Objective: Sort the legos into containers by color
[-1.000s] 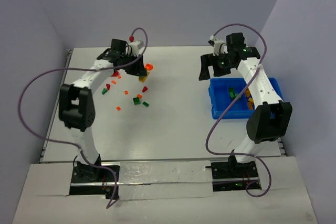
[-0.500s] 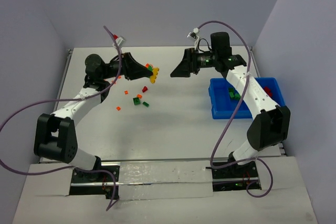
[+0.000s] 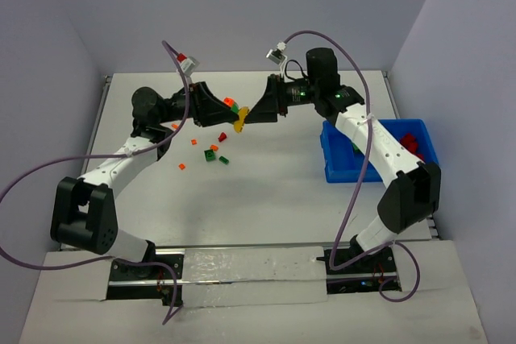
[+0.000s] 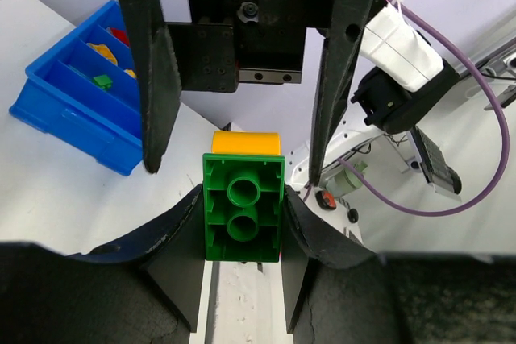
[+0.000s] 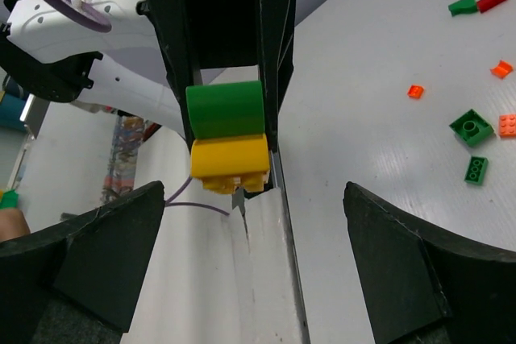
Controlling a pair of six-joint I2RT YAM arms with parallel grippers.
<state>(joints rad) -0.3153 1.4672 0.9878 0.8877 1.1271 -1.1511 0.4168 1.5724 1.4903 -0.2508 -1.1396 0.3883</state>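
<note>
Clamping a green brick (image 4: pixel 242 227) with yellow brick (image 4: pixel 246 142) attached, left pincer (image 4: pixel 240 203) half-spread; right pincer (image 5: pixel 254 199) wide open, flanking them.

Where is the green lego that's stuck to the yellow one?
The green lego is pinched in the left claw, seen centre in the left wrist view, with the yellow lego on its far end and the open right claw just beyond it.

No writing, number or brand mark can be read in any view. The white plastic tag (image 4: pixel 401 38) tied to the purple cable (image 4: pixel 472 70) looks plain from the left wrist camera, and from above it is too small to tell. The underside of the green plastic brick (image 4: pixel 243 209) shows only round tubes, no lettering.
</note>
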